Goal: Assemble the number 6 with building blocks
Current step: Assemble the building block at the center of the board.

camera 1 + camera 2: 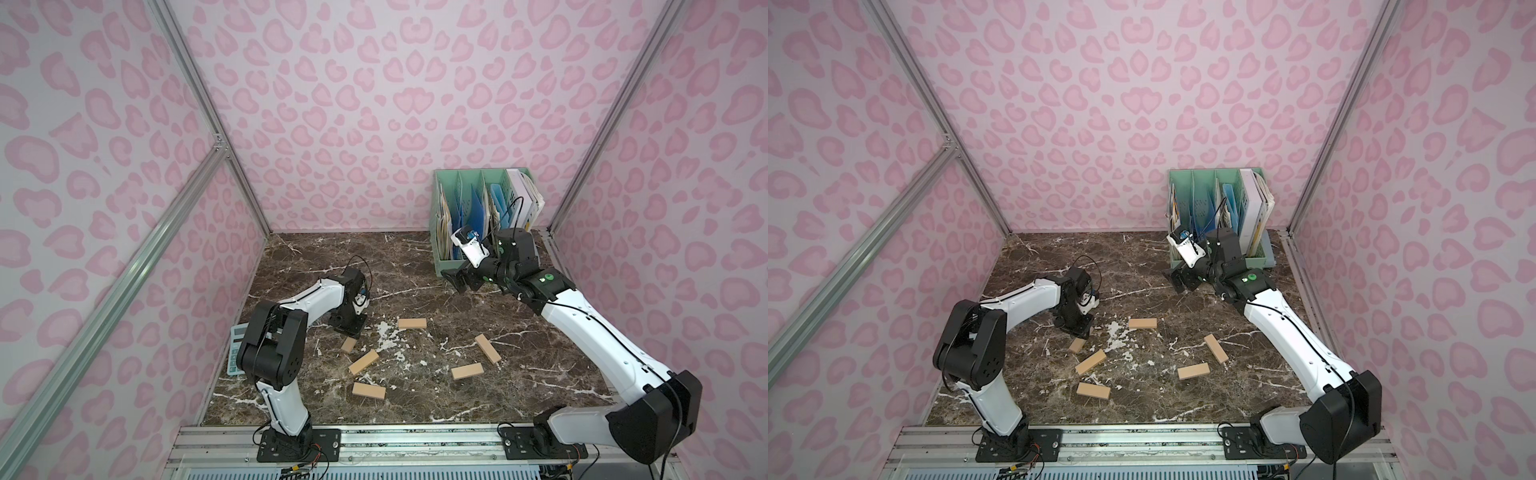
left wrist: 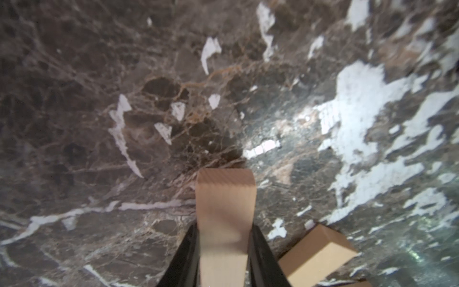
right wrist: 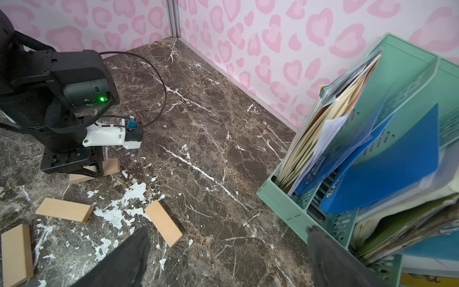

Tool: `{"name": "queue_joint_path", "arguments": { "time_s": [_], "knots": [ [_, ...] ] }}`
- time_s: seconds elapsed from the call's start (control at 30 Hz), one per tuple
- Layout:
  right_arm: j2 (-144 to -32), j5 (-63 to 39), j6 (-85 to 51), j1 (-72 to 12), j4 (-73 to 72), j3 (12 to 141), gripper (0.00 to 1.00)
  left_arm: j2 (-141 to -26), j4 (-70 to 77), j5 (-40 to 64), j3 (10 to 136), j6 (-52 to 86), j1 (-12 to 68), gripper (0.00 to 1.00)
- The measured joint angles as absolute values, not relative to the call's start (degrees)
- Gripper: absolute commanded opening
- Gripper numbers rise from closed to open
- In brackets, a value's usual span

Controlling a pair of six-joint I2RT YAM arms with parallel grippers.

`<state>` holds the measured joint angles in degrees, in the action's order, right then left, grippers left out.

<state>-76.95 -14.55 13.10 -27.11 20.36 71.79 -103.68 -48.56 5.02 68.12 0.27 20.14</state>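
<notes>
Tan plank (image 2: 226,193) clamped inside left claw (image 2: 224,229), end protruding beyond it

Bright, even light; soft shadows on the worktop (image 1: 415,257). Close building block (image 2: 224,236) blurs; wrist-view edges bow.

1. Left arm (image 1: 309,299) and right arm (image 1: 602,336): glossy white shells, matte black joint housings.
2. Thin black cables (image 1: 360,262) loop off the wrists.
3. Green round mark (image 1: 548,276) on the right arm.
4. Right gripper (image 3: 228,258): dark tapered fingers (image 3: 124,261).

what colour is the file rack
The file rack is mint green, clearest in the right wrist view.
</notes>
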Motion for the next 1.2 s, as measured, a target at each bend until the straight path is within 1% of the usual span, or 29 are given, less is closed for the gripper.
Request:
{"name": "queue_joint_path", "arguments": {
  "time_s": [0.23, 0.4, 0.7, 1.0, 1.2],
  "knots": [
    [-74.9, -14.1, 13.6, -27.1, 19.9, 69.8, 1.00, -107.4, -49.7, 4.0, 73.1, 9.2, 25.3, 0.18],
    [-72.6, -12.9, 14.0, -27.0, 19.7, 67.9, 1.00, -107.7, -49.3, 3.0, 74.4, 16.9, 29.1, 0.17],
    [-69.0, -11.0, 15.3, -26.4, 19.6, 65.2, 1.00, -107.0, -48.0, -1.0, 74.4, 29.3, 31.0, 0.17],
    [-68.8, -10.8, 16.1, -25.9, 19.6, 65.2, 1.00, -111.2, -45.1, -1.8, 78.6, 35.0, 35.2, 0.16],
    [-68.5, -10.8, 16.3, -25.9, 19.7, 65.2, 1.00, -111.7, -43.7, -1.6, 78.5, 36.6, 36.0, 0.16]
  ]
}}
